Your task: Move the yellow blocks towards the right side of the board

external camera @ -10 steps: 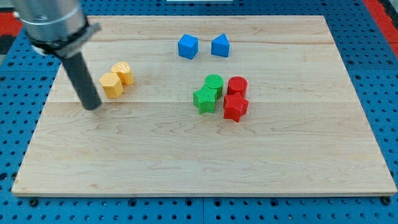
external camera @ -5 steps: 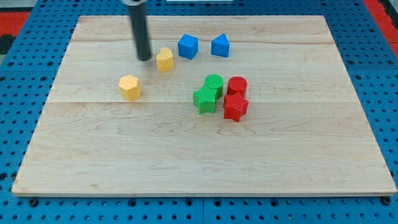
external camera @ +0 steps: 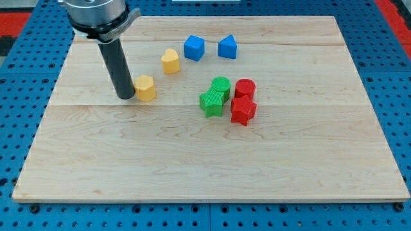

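Two yellow blocks sit in the board's left-centre. The lower one, a yellow hexagonal block, lies just to the view's right of my tip, touching it or v. nearly so; can't tell for sure. The other, a yellow rounded block, is up and to the view's right of the first, apart from it, and just left of the blue cube.

My tip is the lower end of a dark rod, no jaws, so nothing to spread or pinch; it stands on the wooden board, w/ the rod rising to the metal arm housing at the view's top left.

Right of the blue cube, a small gap away, is a blue block w/ a peaked top. Both blues are near the view's top, approx. mid-board.

Further toward the view's right and lower: a tight cluster of four. Green cylinder behind a green star-like block, touching. Beside them, red cylinder behind a red star-like block, also touching. Green pair and red pair are just beside each other.

Board rests on a blue pegboard surface.
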Motion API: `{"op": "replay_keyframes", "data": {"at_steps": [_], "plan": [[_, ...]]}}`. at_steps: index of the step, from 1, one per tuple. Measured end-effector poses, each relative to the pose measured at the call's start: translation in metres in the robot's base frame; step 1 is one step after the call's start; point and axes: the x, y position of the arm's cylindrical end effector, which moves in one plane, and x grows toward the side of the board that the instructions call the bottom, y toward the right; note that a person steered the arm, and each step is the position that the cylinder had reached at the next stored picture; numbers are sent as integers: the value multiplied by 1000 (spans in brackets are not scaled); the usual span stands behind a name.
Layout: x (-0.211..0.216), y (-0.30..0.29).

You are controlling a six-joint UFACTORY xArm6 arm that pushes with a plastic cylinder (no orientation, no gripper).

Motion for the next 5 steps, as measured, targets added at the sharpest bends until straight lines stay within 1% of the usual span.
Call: {"op": "replay_keyframes", "data": {"at_steps": [3,4,5], "plan": [[3,52],[31,57],[-1,73]]}}
